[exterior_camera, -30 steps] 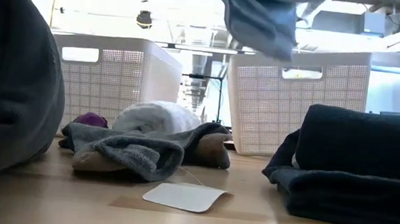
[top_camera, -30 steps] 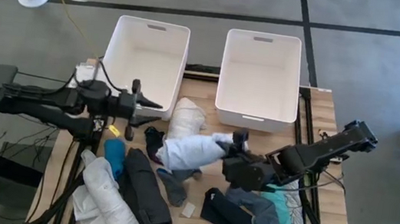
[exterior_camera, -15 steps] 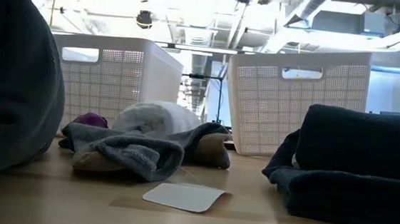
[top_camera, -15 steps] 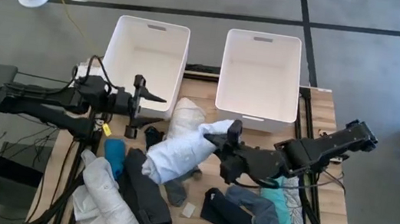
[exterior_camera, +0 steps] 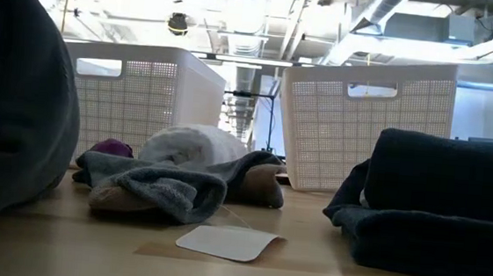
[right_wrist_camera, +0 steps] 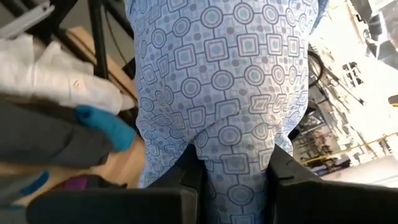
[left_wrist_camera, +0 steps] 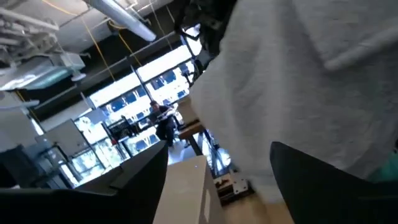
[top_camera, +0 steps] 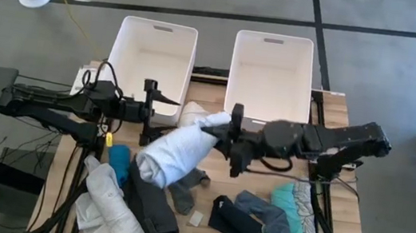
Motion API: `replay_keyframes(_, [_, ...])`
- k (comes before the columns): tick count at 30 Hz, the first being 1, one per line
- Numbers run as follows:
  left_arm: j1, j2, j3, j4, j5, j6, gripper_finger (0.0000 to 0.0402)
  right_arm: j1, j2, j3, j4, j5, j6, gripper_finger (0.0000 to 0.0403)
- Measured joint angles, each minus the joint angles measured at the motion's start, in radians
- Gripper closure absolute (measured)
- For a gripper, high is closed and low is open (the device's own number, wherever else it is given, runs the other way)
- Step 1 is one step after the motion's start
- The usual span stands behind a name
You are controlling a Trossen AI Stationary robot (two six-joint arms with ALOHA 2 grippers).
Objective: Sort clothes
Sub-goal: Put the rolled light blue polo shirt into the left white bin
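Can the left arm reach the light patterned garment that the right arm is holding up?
Probably yes. The left end effector stands open beside the patterned garment, which hangs from the right end effector, with nothing between them.

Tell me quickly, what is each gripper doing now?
Left gripper: open, holding nothing.
Right gripper: shut on the patterned garment.

table [top_camera: 330, 108]: matt wood | bins [top_camera: 270, 76]: woven-textured plastic | clothes [top_camera: 175, 154]: soft cloth, apparently

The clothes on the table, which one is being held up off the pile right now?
The pale patterned garment, pinched in the right gripper and hanging mid-table; the other clothes lie flat on the wood.
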Motion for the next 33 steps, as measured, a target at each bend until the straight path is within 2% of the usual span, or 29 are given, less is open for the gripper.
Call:
replay_keyframes(6, [-0.027,-0.002,0.000,0.025,0.053,0.092,0.0084,-0.098,0.000,0.025,-0.009,-0.119,0.089,0.0316])
replay_keyframes(13, [-0.081,-0.002,0.000,0.031,0.108,0.233,0.0080,-0.211,0.008,0.025,-0.037,-0.269,0.166,0.0316])
replay_keyframes(19, [-0.082,0.013,0.000,0.085,0.137,0.244,0.0080,-0.302,0.052,0.026,-0.006,-0.413,0.232,0.0316])
replay_keyframes(26, [-0.070,0.068,-0.002,0.141,0.140,0.224,0.0080,-0.337,0.131,0.027,-0.002,-0.466,0.232,0.0326])
replay_keyframes(30, [-0.070,0.083,-0.002,0.156,0.093,0.204,0.0080,-0.340,0.164,0.027,-0.017,-0.468,0.212,0.0355])
replay_keyframes(33, [-0.070,0.082,-0.002,0.156,0.073,0.179,0.0080,-0.333,0.169,0.025,-0.046,-0.457,0.198,0.0357])
